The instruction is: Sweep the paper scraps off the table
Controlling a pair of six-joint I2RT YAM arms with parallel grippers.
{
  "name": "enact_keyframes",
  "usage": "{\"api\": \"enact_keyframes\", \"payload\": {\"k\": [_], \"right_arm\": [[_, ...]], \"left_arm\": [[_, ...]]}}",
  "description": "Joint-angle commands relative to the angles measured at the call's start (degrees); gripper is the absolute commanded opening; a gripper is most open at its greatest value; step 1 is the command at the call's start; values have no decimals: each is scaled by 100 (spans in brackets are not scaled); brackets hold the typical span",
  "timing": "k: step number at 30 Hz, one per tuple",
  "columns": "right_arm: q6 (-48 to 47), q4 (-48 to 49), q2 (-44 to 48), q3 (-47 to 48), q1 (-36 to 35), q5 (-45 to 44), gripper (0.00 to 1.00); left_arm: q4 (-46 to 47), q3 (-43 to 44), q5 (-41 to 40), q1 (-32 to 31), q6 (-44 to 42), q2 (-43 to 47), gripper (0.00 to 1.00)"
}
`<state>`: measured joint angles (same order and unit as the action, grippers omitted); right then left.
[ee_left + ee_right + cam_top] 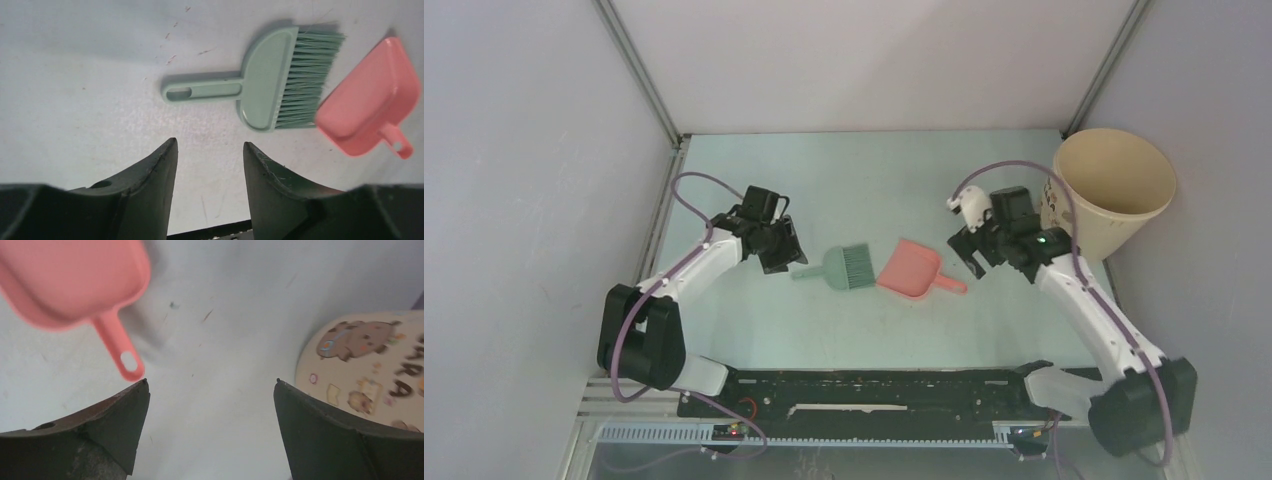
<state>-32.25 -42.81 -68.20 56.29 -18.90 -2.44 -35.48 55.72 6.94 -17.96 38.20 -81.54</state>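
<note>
No paper scraps clearly show on the pale mint-green table [874, 180]; only a tiny green speck [173, 304] and faint reddish flecks [170, 59] lie on it. The teal-green hand brush [842, 267] lies flat mid-table, handle pointing left, with the salmon-pink dustpan [912, 270] just to its right. My left gripper [784, 262] is open and empty, just left of the brush handle [202, 91]. My right gripper [974, 264] is open and empty, just right of the dustpan handle [120, 350]. Both hover low over the table.
A tall beige bin with cartoon prints [360, 340] stands at the table's right edge, close behind my right gripper. Grey walls close in the back and sides. A black rail [874, 385] runs along the near edge.
</note>
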Motion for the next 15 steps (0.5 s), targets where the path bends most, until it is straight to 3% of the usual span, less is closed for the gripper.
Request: {"api": "enact_keyframes", "payload": {"k": [1, 4, 7, 10, 11, 13, 15], "right_arm": [[878, 1013, 634, 46, 743, 613, 100], [1265, 994, 232, 87, 1233, 1254, 100], [1594, 515, -324, 468, 1257, 1351, 100], [1671, 574, -177, 542, 1257, 1733, 100], [1694, 730, -63, 546, 1256, 1809, 100], [1804, 1071, 184, 548, 1226, 1884, 100], [2034, 1460, 336, 541, 1207, 1965, 100]], "left_arm": [[-456, 216, -451, -73, -482, 200, 56], [-576, 278, -614, -106, -575, 261, 56], [-802, 545, -893, -169, -745, 382, 61], [-981, 978, -1157, -206, -1000, 522, 62], [-994, 1135, -1219, -215, -1121, 572, 67], [-956, 1458, -1323, -238, -1306, 673, 97], [-860, 1790, -1430, -266, -1457, 777, 100]]}}
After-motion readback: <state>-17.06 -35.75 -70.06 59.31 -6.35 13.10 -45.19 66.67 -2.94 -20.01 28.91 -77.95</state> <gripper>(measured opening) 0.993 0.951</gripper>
